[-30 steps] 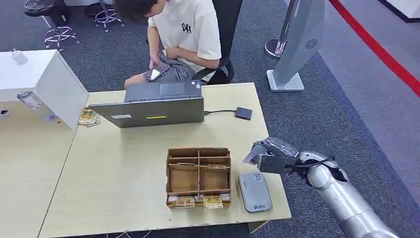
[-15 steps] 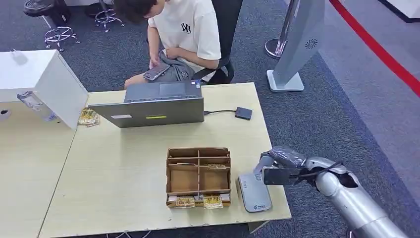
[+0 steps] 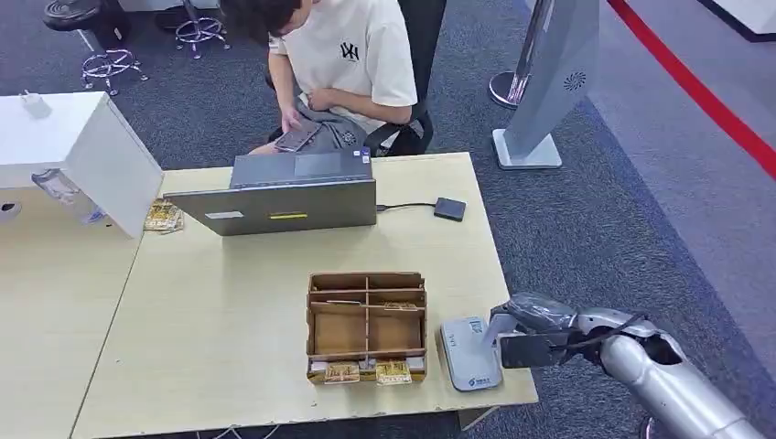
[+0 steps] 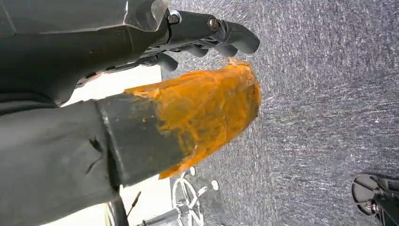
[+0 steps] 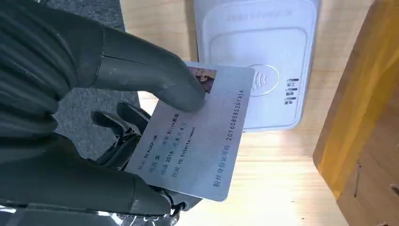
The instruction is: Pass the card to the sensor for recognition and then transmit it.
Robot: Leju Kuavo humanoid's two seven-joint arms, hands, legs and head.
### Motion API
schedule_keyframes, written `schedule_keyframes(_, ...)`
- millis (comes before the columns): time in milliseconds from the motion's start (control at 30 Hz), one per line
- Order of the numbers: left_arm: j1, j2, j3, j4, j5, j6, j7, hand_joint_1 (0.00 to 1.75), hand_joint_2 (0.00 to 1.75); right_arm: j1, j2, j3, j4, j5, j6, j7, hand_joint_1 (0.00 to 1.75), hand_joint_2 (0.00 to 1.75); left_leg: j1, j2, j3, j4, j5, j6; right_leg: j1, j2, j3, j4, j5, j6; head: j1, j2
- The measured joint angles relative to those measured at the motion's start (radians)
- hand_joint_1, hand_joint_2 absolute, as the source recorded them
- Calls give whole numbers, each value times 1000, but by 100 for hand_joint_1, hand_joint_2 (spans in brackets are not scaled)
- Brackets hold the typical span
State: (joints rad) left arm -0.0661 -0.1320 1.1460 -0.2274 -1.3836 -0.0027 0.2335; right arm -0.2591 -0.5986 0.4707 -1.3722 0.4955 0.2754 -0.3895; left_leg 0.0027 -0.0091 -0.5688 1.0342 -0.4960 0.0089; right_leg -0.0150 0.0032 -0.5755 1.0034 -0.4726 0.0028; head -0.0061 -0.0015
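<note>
My right hand [image 3: 523, 322], at the lower right of the head view, pinches the ID card [image 5: 197, 139] between thumb and fingers. In the right wrist view the card hangs partly over the white card reader [image 3: 470, 353], one corner reaching the edge of the reader's contactless symbol; I cannot tell whether card and reader touch. The reader lies on the wooden table [image 3: 229, 311] near its lower right corner, just beside the cardboard divider box [image 3: 367, 324], whose brown wall fills the right edge of the wrist view. A few small yellow cards [image 3: 366, 372] sit at the box's front edge. Further up the table stand an open laptop [image 3: 285, 194] and a small black drive [image 3: 449, 208] on a cable. A seated person [image 3: 339, 64] behind the laptop holds a phone. My left hand [image 4: 141, 94] hangs over grey carpet, its thumb tip wrapped in orange tape, holding nothing, its dark fingers slightly curled.
</note>
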Motion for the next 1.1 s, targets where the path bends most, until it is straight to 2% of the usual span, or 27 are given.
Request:
schedule_keyframes(733,0,-7,3,0,2,0,6,0,0,-41,-10,69,-48,-9,12,-5,175,175,0,0,0,0,0,0,0,0,0,0,0,0,0,0)
schedule_keyframes(1100,0,-8,9,0,2,0,6,0,0,-54,-13,108,-50,13,-5,24,175,175,0,0,0,0,0,0,0,0,0,0,0,0,0,0)
